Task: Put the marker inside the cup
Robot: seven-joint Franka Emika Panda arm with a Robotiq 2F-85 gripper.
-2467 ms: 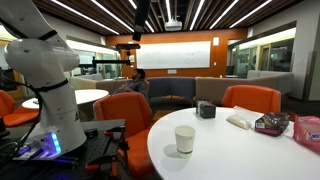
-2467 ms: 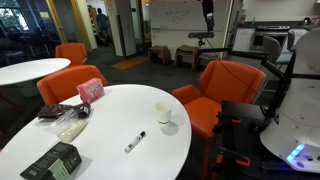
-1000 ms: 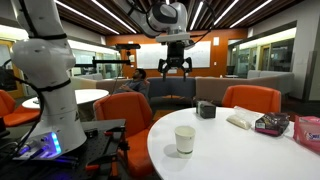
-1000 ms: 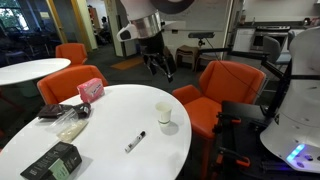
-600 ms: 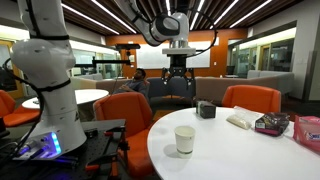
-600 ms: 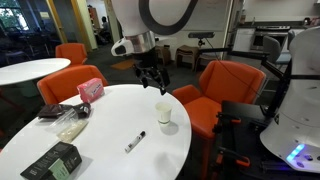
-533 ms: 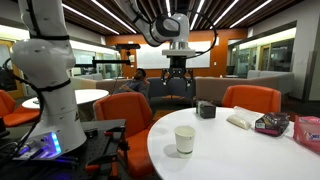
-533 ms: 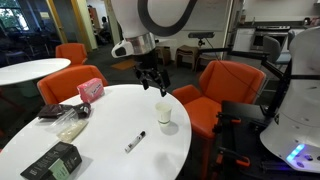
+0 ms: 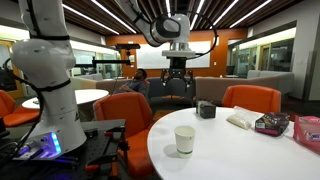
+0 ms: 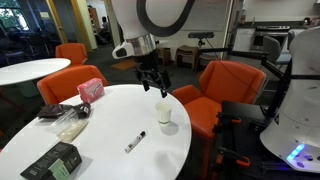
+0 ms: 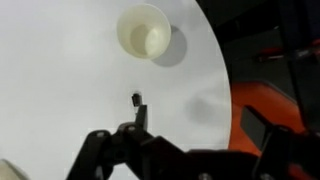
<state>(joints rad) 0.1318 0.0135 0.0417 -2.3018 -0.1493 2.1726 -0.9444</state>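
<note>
**Open gripper hanging over the table, marker lying loose beside the cup**

In an exterior view, the gripper point(image 9: 177, 90) is hanging in the air well above the round white table point(image 9: 225, 155), its fingers spread apart and holding nothing. The off-white paper cup point(image 9: 185, 139) is standing upright near the table's edge. A small dark grey container point(image 9: 206, 109) is sitting farther back, well apart from the cup. I cannot make out the marker from here.

In an exterior view from across the room, the gripper point(image 10: 152, 86) is hovering above the far side of the table point(image 10: 105, 105), fingers splayed and empty. The cup point(image 10: 164, 114) is standing just below and beside it. The marker point(image 10: 135, 141) is lying flat on the tabletop, near the cup but not touching it. A pink box point(image 10: 91, 89) is resting at the table's other side.

In the wrist view, the cup point(image 11: 146, 30) is showing its open mouth. The marker point(image 11: 137, 101) is lying on the white surface between the cup and the gripper point(image 11: 180, 138), its near end hidden by the gripper body. The two fingers are standing wide apart, clamped on nothing.
</note>
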